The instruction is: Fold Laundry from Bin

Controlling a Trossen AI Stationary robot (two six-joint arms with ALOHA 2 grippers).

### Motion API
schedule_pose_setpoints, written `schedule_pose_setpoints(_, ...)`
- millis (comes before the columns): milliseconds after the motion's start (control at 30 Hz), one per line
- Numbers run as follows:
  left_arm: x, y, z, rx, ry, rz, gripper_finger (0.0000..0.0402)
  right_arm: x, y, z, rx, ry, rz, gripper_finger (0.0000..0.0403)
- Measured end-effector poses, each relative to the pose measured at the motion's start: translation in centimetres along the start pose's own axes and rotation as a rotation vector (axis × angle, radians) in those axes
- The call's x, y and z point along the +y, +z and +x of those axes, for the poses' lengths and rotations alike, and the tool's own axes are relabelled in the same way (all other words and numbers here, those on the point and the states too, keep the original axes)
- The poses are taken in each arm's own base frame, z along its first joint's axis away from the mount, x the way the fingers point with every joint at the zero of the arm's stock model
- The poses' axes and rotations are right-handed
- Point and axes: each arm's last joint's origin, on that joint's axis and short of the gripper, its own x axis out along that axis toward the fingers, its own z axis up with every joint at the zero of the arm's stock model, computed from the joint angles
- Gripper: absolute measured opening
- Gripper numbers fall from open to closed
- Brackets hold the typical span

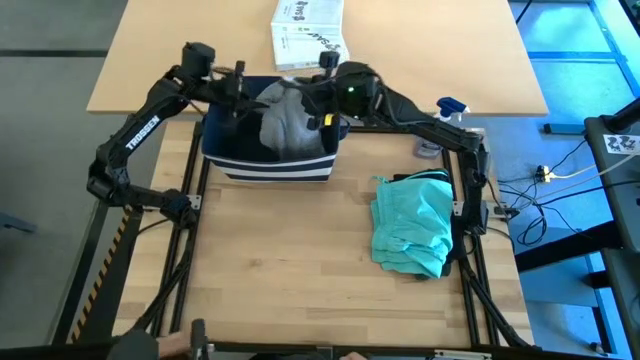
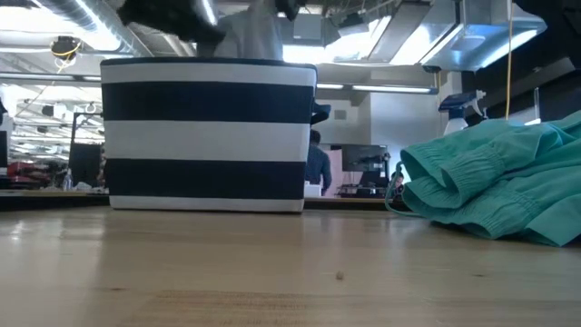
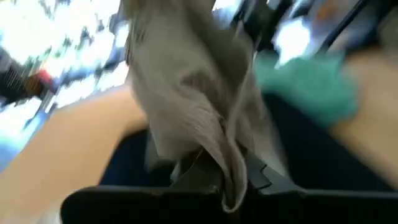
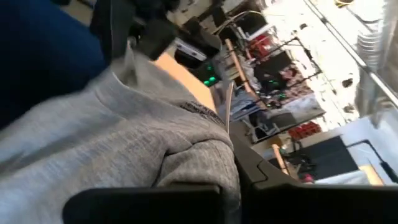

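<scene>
Nearest the table's front edge the wooden table (image 1: 290, 260) was bare. To the right side lay the teal piece (image 1: 412, 224), loosely folded in a stack on the wood, well apart from the bin; the low view showed its gathered cuff (image 2: 436, 186) toward the bin.

Farther back stood the bin (image 1: 270, 160), navy with white stripes, upright. Both arms reached over it from either side. The left gripper (image 1: 240, 98) sat above the bin's left part, fingers pressed together on the grey T-shirt (image 1: 285, 122); its wrist view showed the cloth hanging from between the fingers. The right gripper (image 1: 322, 102) was above the bin's right part, also pinching the grey T-shirt, cloth bunched over its fingers.

Beyond the bin lay a white printed box (image 1: 307, 32). A spray bottle (image 1: 450, 108) stood near the right arm's base.
</scene>
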Motion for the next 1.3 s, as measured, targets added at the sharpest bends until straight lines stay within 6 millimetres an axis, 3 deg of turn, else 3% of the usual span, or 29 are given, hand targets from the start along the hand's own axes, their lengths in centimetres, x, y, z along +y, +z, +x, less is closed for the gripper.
schedule_pose_setpoints(133, -1.4, -0.7, 0.2, 0.272, 0.095, -0.058, 0.0001, 1.9, -0.8, 1.8, 0.028, 0.068, -0.015, 0.0001)
schedule_pose_setpoints(367, -2.9, -1.1, 1.2, 0.454, 0.101, -0.174, 0.0, 4.5, -2.8, 4.3, 0.131, 0.159, -0.035, 0.0001)
schedule_pose_setpoints(600, -2.5, -1.8, 1.8, 0.586, 0.201, -0.199, 0.0, 4.4, -5.7, 5.3, 0.28, 0.177, -0.051, 0.0001)
schedule_pose_setpoints(800, -1.2, -4.7, 3.9, 0.711, 0.193, -0.27, 0.001, 4.9, -8.3, 6.0, 0.362, 0.28, -0.016, 0.0011)
schedule_pose_setpoints(1033, 0.0, -7.6, 5.6, 0.877, 0.229, -0.289, 0.0078, 5.7, -9.5, 6.6, 0.43, 0.325, 0.004, 0.008)
schedule_pose_setpoints(1300, 1.3, -6.8, 5.0, 0.928, 0.444, -0.192, 0.0154, 5.0, -9.3, 6.3, 0.469, 0.239, -0.042, 0.0193)
